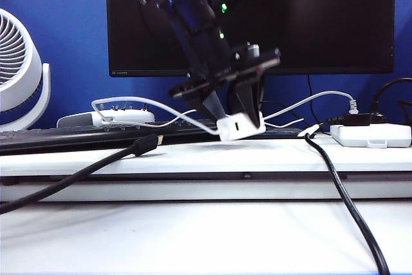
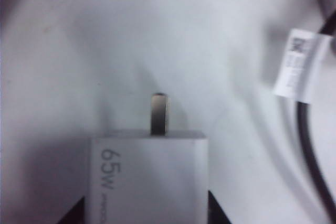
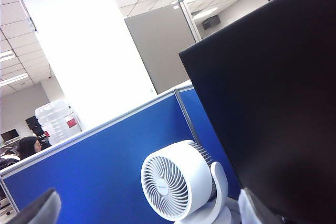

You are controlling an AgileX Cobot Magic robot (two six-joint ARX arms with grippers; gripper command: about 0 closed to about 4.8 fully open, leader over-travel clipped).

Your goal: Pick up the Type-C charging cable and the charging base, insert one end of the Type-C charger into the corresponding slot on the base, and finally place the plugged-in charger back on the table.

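The charging base (image 1: 243,127) is a small white block hanging just above the raised ledge of the table (image 1: 193,236), near the middle of the exterior view. My left gripper (image 1: 230,115) reaches in from above and is shut on it. In the left wrist view the base (image 2: 149,177) sits between the dark fingertips, its metal prong (image 2: 160,114) pointing away over the white surface. The Type-C charging cable (image 1: 168,109) arcs along the ledge from the left up to the base; I cannot tell if they touch. My right gripper (image 3: 144,211) is open and empty, facing the fan.
A black monitor (image 1: 309,17) stands behind the arm, with a white fan (image 1: 19,62) at the far left. A keyboard (image 1: 64,136) lies on the ledge, and a white power strip (image 1: 370,134) at the right. Thick black cables (image 1: 351,210) cross the table, one bearing a white label (image 2: 302,64).
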